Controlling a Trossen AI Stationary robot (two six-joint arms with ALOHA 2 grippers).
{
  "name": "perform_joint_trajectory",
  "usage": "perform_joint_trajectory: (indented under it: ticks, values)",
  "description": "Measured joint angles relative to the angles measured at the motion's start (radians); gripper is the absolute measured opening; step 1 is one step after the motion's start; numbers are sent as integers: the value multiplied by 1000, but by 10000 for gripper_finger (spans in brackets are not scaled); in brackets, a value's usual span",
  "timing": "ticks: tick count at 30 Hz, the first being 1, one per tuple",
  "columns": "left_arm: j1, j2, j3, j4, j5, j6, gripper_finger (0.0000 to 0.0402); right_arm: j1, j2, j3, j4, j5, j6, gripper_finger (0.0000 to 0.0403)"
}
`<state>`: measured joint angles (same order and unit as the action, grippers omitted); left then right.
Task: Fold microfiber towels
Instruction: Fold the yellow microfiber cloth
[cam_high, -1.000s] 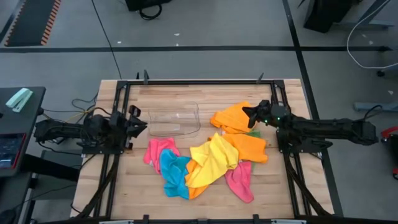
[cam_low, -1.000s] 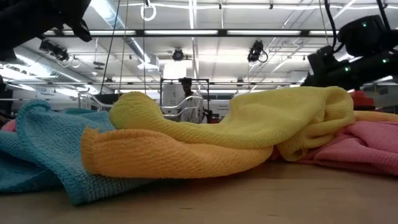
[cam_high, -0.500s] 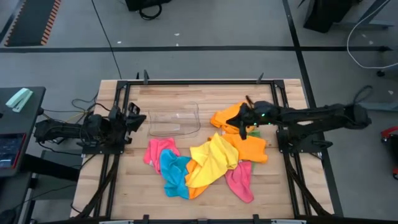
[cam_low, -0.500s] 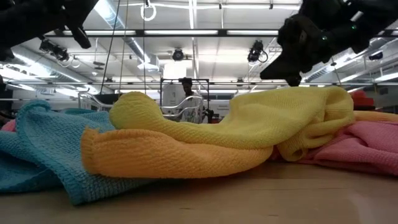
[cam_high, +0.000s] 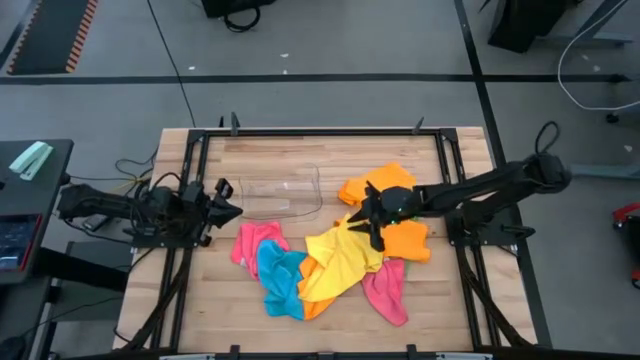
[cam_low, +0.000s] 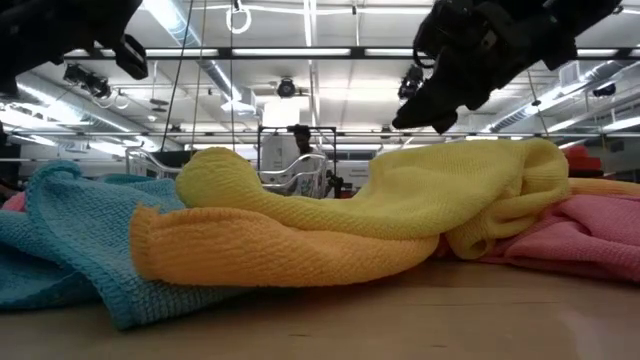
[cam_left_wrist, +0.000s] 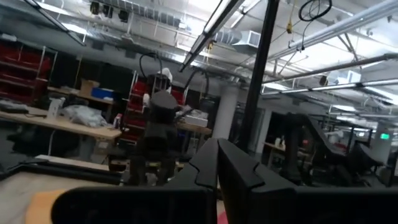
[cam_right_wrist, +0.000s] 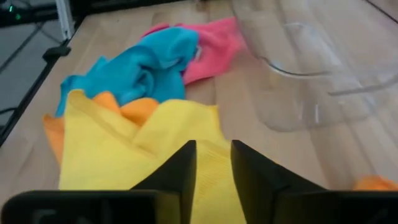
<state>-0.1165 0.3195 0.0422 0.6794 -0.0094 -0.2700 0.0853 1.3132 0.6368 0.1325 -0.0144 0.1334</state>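
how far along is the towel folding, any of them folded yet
Nothing looks folded yet: the bright microfiber towels lie in a crumpled heap on the wooden table. In hand: the right gripper hangs over the yellow towel, fingers apart, holding nothing. The left gripper waits shut at the table's left side. Every towel is left to fold.

Crumpled microfiber towels (cam_high: 340, 255) heaped unfolded on the table's middle and right, yellow (cam_high: 345, 258) draped on top, blue (cam_high: 280, 278) and pink (cam_high: 252, 243) leftward, orange (cam_high: 380, 188) toward the far right edge, another pink (cam_high: 388, 290) nearest the front
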Motion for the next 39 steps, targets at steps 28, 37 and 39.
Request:
perform_joint_trajectory:
  ticks: [28, 37, 39]
  values:
    - [-44, 449, 414, -111, -241, 124, 16, -167, 147, 156, -305, -151, -108, 176]
    - [-51, 499, 416, -84, -241, 117, 16, -128, 134, 156, -315, -307, -137, 164]
    - [-51, 499, 416, -85, -241, 117, 16, -110, 134, 156, -315, -307, -157, 157]
